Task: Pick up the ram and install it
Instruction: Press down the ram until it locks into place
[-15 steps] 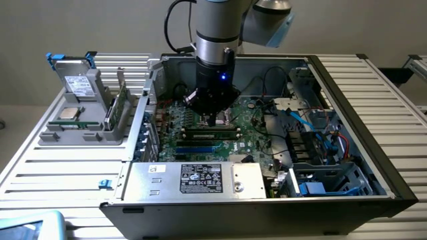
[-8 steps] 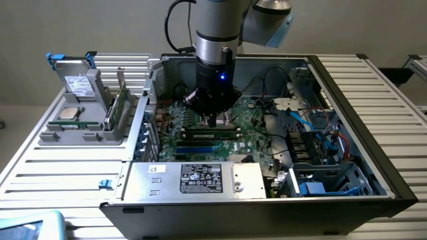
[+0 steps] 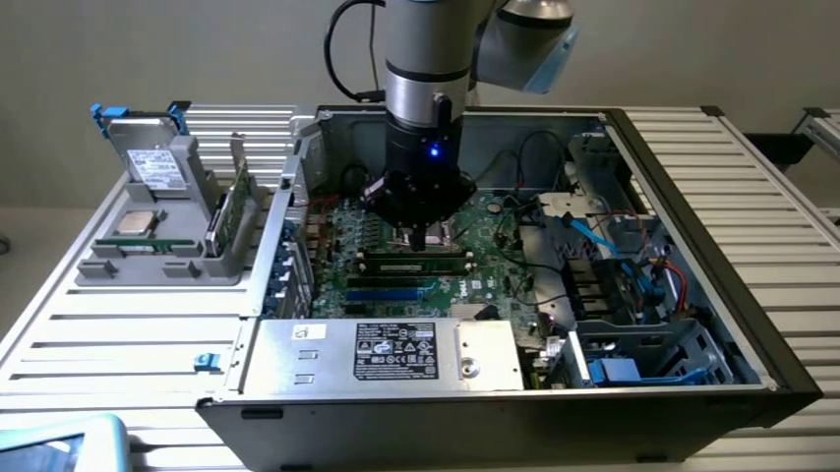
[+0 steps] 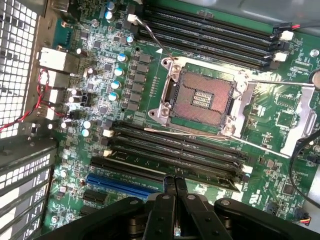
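Observation:
The ram (image 3: pixel 415 262), a long green stick with dark chips, stands on edge in a memory slot of the motherboard (image 3: pixel 499 246) inside the open computer case. My gripper (image 3: pixel 423 241) hangs straight down over the stick's middle, fingers pressed together with nothing between them. I cannot tell whether the tips touch the stick. In the wrist view the shut gripper (image 4: pixel 175 182) sits right over the nearest of the black memory slots (image 4: pixel 175 150), beside the open processor socket (image 4: pixel 202 97).
A grey holder (image 3: pixel 164 251) outside the case on the exterior view's left carries a silver processor chip (image 3: pixel 136 221) and another green stick (image 3: pixel 234 211) on edge. The power supply (image 3: pixel 381 352), drive cage (image 3: pixel 643 354) and loose cables (image 3: pixel 591 236) crowd the case.

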`<state>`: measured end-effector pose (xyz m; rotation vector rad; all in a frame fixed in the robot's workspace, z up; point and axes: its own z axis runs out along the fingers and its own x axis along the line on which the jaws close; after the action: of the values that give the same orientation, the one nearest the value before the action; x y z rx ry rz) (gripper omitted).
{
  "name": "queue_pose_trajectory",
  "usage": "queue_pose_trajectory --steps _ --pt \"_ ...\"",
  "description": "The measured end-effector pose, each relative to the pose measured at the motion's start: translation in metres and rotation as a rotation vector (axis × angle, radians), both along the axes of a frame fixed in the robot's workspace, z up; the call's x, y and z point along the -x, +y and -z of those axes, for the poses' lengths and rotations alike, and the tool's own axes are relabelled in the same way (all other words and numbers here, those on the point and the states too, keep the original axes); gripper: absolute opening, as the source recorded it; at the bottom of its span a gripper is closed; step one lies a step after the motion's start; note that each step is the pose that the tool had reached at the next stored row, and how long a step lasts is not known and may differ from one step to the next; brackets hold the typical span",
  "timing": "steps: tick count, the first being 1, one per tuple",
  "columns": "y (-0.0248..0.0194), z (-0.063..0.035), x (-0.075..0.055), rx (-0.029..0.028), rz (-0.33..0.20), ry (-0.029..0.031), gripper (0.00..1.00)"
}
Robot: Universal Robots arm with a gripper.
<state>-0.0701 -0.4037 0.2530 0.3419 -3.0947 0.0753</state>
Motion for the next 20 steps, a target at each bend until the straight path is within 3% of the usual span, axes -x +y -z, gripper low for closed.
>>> queue_pose_trajectory --steps 13,15,20 --pt "0.0000 0.0000 0.0000 0.0007 0.157 -0.0115 0.11" --pt "0.0000 -0.0001 0.0001 0.0033 0.175 -0.0163 0.11" --pt "0.0000 0.0000 0.0000 0.0158 0.211 -0.0344 0.11"
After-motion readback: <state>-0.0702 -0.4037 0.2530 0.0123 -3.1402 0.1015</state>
